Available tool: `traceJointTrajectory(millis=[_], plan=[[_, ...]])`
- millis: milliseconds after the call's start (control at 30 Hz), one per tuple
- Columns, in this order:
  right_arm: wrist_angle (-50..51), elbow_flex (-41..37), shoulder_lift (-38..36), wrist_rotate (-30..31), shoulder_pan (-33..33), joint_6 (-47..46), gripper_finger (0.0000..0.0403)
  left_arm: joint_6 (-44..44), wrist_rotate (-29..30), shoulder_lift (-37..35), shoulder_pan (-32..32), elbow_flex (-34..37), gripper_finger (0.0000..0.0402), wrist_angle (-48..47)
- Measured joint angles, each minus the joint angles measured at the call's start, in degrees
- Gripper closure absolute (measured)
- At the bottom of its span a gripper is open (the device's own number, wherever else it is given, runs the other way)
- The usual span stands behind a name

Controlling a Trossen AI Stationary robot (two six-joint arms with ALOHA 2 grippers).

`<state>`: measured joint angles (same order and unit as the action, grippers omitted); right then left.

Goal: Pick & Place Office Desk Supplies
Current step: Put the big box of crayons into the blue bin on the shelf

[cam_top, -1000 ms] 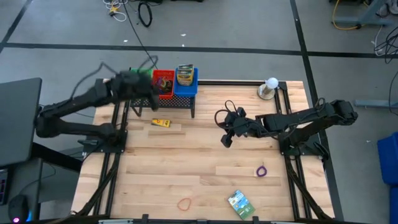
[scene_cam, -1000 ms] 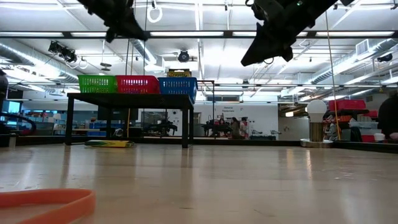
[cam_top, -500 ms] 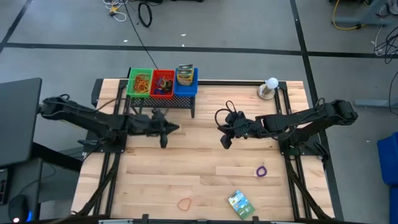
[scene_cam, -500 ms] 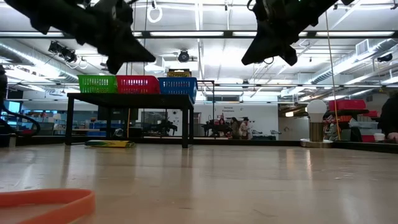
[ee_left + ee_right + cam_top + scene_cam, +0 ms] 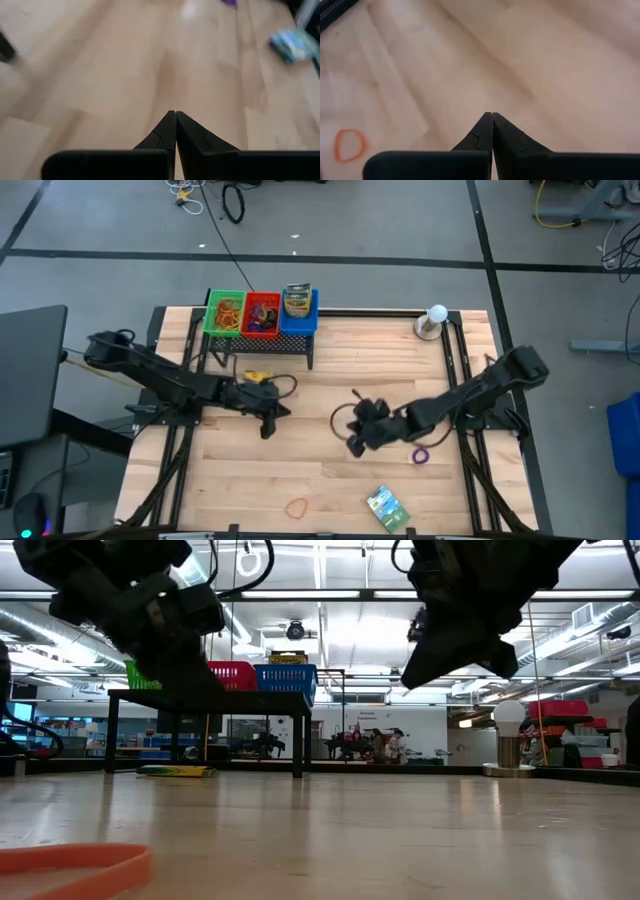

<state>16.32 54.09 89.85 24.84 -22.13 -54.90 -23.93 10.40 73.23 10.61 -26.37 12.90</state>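
My left gripper (image 5: pixel 268 426) hangs shut and empty above the table's middle left, just near of a yellow crayon box (image 5: pixel 258 377) that lies flat by the rack. My right gripper (image 5: pixel 355 446) is shut and empty above the middle. It is left of a purple rubber band (image 5: pixel 421 454) and far of an orange rubber band (image 5: pixel 297 507) and a green packet (image 5: pixel 386 506), all flat on the wood. The right wrist view shows the orange rubber band (image 5: pixel 348 145) to the left of the shut fingers (image 5: pixel 491 118). The left wrist view shows the green packet (image 5: pixel 291 40) far ahead of that arm's shut fingertips (image 5: pixel 175 118).
A black rack (image 5: pixel 310 345) at the far edge carries a green basket (image 5: pixel 225 315), a red basket (image 5: pixel 262 315) and a blue basket (image 5: pixel 297 310) with supplies in them. A white ball on a round base (image 5: pixel 436 320) stands at the far right corner. Bare wood lies between the arms.
My left gripper has swung away from the baskets, down and toward the table's near edge and middle, tipping more level. My right gripper has moved toward the near edge and sunk, rolling as it went. Both stayed shut. Nothing on the table moved.
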Motion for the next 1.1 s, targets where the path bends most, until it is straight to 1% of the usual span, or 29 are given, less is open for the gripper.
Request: traceJointTrajectory(millis=[100, 200, 333, 400, 467, 533, 600, 700, 800, 900, 967, 1033, 1100], plan=[[-0.3, 2.8, 3.9, 0.0, -1.9, -3.3, 0.0398, 1.2, -1.2, 2.1, 1.9, 0.0, 0.0391, 1.3], [-0.7, 5.4, 6.3, -0.3, -2.9, -2.5, 0.0398, 0.6, -1.4, 3.2, 4.2, 0.0, 0.0393, 2.8], [-0.1, 6.2, 6.6, -2.5, -4.2, 1.5, 0.0398, -2.6, 2.4, 4.4, 8.4, 0.0, 0.0393, 3.5], [0.8, 6.2, 6.6, -7.1, -5.1, 5.0, 0.0398, -6.6, 4.8, 5.2, 11.1, -0.1, 0.0393, 3.6], [1.5, 6.2, 6.5, -13.6, -5.7, 9.6, 0.0398, -11.3, 7.7, 6.4, 13.8, -0.6, 0.0394, 3.8], [2.5, 6.2, 6.5, -20.1, -6.4, 13.9, 0.0398, -13.3, 11.1, 7.5, 16.8, -1.4, 0.0394, 3.7], [3.2, 6.2, 6.6, -25.1, -7.5, 18.1, 0.0394, -14.4, 13.8, 9.3, 19.2, -2.8, 0.0394, 3.9], [4.7, 6.2, 6.6, -30.1, -9.3, 24.8, 0.0366, -17.9, 16.8, 11.6, 21.4, -4.8, 0.0394, 3.8], [7.9, 6.2, 6.6, -36.5, -9.7, 28.7, 0.0318, -20.8, 18.8, 13.7, 22.4, -6.9, 0.0394, 3.7], [10.3, 6.2, 7.4, -39.2, -9.2, 33.0, 0.027, -21.7, 20.3, 15.6, 23.0, -9.0, 0.0394, 3.9], [10.6, 6.2, 8.6, -41.9, -8.9, 35.6, 0.0246, -21.5, 21.1, 16.9, 23.2, -10.5, 0.0394, 3.8], [9.7, 6.2, 10.5, -45.3, -8.6, 37.2, 0.0232, -21.1, 21.0, 17.8, 23.2, -11.5, 0.0394, 3.8], [9.6, 6.2, 12.8, -46.2, -8.8, 38.5, 0.0229, -21.1, 20.9, 18.8, 23.2, -12.5, 0.0394, 4.0]])
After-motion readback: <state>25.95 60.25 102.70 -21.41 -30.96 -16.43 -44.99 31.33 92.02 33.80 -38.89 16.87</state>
